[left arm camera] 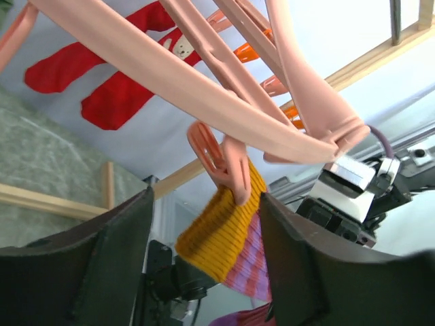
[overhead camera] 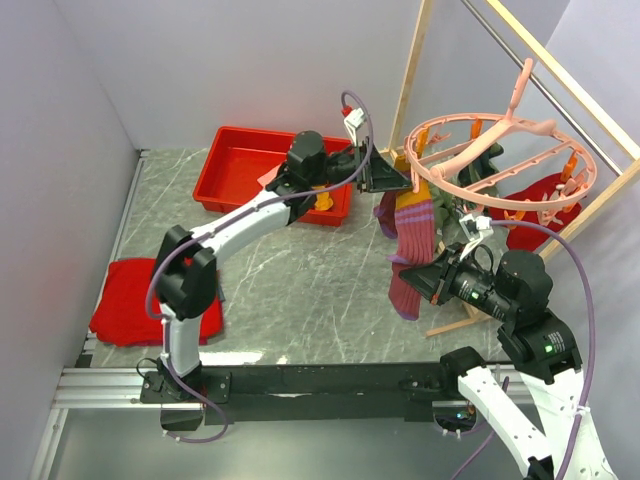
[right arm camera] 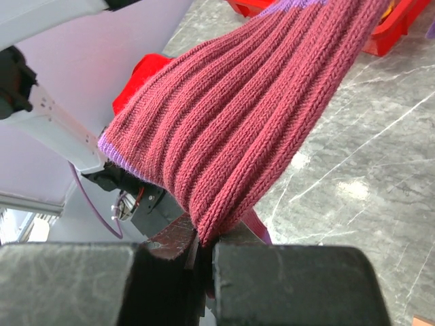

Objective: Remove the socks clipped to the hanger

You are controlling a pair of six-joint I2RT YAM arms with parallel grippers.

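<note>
Grey marble-look table. Hanger hangs over its right side: round pink plastic ring, spokes, top hook, orange and pink clips dangling. Red plastic tray at the back, flat red cloth far left. Sock hangs from the ring's near-left rim: ribbed knit, mustard cuff on top, pink/purple stripes, maroon body. Right gripper is clamped tight on the maroon lower end. Left gripper is spread wide, fingers either side of the cuff, not squeezing. Pink clip bites the cuff's top edge.
</note>
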